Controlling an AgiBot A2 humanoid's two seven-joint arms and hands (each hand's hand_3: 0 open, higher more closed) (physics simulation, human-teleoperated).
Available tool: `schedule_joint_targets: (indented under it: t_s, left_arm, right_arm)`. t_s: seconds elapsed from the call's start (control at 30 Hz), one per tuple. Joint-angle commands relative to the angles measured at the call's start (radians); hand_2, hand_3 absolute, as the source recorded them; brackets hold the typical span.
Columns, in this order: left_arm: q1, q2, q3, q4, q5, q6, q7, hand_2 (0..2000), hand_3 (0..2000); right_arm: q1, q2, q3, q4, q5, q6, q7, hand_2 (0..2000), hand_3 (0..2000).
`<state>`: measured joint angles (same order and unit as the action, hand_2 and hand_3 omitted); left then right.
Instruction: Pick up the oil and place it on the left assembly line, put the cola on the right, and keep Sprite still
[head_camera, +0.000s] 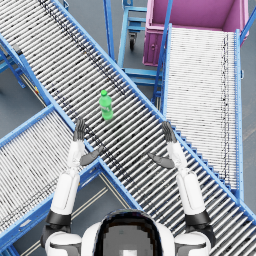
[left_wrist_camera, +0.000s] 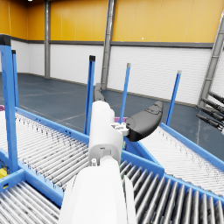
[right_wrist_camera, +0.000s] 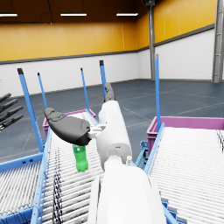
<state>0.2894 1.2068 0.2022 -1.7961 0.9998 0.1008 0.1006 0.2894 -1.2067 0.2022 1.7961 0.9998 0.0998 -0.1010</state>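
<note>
Warehouse roller conveyor (head_camera: 65, 60) carries only the green Sprite (head_camera: 105, 105), upright; no oil or cola in sight. My left hand (head_camera: 82, 145) and right hand (head_camera: 169, 147) hover near the Sprite, fingers apart, empty. I judge this a waiting step: leave it untouched

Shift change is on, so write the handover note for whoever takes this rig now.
Left hand open, empty, over the middle conveyor. Right hand the same.
Sprite bottle stands upright on that conveyor ahead of both hands, untouched. No oil or cola in view.
Done: nothing visibly placed.
Left: oil to the left line, cola to the right line; leave Sprite alone.
</note>
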Motion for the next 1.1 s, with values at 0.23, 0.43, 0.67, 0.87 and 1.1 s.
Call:
schedule_joint_targets:
  t_s: [0.23,0.43,0.67,0.87,1.1]
  left_arm:
    - [0.000,0.000,0.000,0.000,0.000,0.000,0.000,0,0]
    - [0.000,0.000,0.000,0.000,0.000,0.000,0.000,0,0]
    - [0.000,0.000,0.000,0.000,0.000,0.000,0.000,0,0]
    - [0.000,0.000,0.000,0.000,0.000,0.000,0.000,0,0]
    - [0.000,0.000,0.000,0.000,0.000,0.000,0.000,0,0]
  right_arm:
    - [0.000,0.000,0.000,0.000,0.000,0.000,0.000,0,0]
    - [0.000,0.000,0.000,0.000,0.000,0.000,0.000,0,0]
    - [0.000,0.000,0.000,0.000,0.000,0.000,0.000,0,0]
    - [0.000,0.000,0.000,0.000,0.000,0.000,0.000,0,0]
    - [0.000,0.000,0.000,0.000,0.000,0.000,0.000,0,0]
